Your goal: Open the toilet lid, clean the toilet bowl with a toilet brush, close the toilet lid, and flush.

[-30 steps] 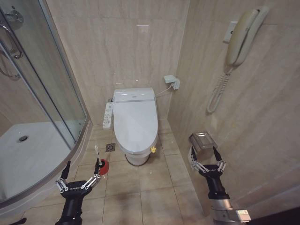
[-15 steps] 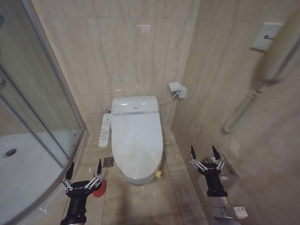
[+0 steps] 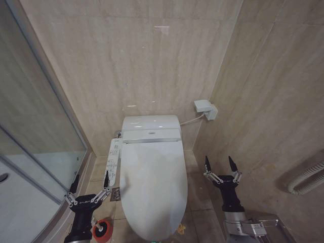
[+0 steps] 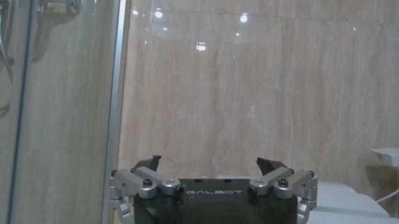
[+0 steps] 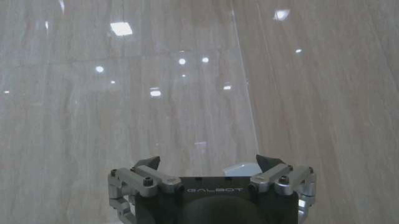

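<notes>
— Where's your toilet lid (image 3: 154, 190)?
— Down, straight ahead between your arms.
— The grippers?
— Left gripper (image 3: 90, 183) and right gripper (image 3: 220, 165) flank it — jaws apart, empty. Toilet brush (image 3: 102, 229) sits by the left.

"GALBOT" on left gripper (image 4: 212, 192), right gripper (image 5: 212, 190)

The toilet lid (image 3: 153, 187) is glossy white with a small yellow loop (image 3: 180, 229) at its front edge. The brush holder cup (image 3: 103, 230) is red. The walls (image 3: 136, 61) are beige stone with faint pale veining; the floor tiles (image 3: 200, 215) match.
</notes>
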Robot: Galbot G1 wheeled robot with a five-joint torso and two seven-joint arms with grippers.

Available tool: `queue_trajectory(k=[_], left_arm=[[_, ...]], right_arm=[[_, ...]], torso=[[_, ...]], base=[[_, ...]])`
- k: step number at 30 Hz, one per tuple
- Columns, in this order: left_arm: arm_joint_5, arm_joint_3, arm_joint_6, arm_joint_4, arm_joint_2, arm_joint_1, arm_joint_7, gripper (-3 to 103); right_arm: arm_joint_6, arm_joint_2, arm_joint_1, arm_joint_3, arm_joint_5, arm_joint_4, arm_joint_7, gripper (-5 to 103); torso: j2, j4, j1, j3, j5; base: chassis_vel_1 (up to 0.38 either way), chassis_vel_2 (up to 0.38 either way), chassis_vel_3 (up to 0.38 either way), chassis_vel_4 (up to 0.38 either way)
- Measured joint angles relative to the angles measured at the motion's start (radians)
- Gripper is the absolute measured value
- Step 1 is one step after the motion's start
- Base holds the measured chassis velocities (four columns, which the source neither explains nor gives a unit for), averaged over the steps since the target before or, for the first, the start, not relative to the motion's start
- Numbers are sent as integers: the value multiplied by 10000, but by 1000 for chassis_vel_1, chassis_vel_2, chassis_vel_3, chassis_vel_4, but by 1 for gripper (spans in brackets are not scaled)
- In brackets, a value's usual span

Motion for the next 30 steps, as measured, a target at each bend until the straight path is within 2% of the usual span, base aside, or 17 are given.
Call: queue_trajectory(k=[4,9,15,19,21,30], left_arm=[[-48,-14,0,25,43,-50,2,100],[-108,-34,12,119,115,-148,2,100],[-362,-115,44,579,340,-485,-13,100],[-652,-7,136,1217,497,-978,-53,100],[-869,110,214,1640,649,-1344,-71,100],[-1550,206,384,2257,1268,-1952,-84,100]], right_arm=[[-208,26,-30,-106,-279,89,386,100],[-469,42,-225,-347,-514,376,886,100],[-654,-114,-1402,-1067,-892,1258,1238,100],[-1027,-479,-2061,-1446,-1103,1689,1242,100],[-1256,-976,-2367,-1558,-1281,1543,1329,100],[-1158,-1880,-3081,-1811,-2070,547,1406,100]], torso=[[4,-10,-7,-3,0],[5,-4,-6,-3,-4],[2,-4,2,1,-5],[3,-4,2,1,-8],[2,-2,1,0,-7],[1,-4,2,1,-5]], base=[[40,-93,-50,64],[20,-30,-34,14],[-6,18,17,-8],[0,0,0,0],[0,0,0,0],[0,0,0,0]])
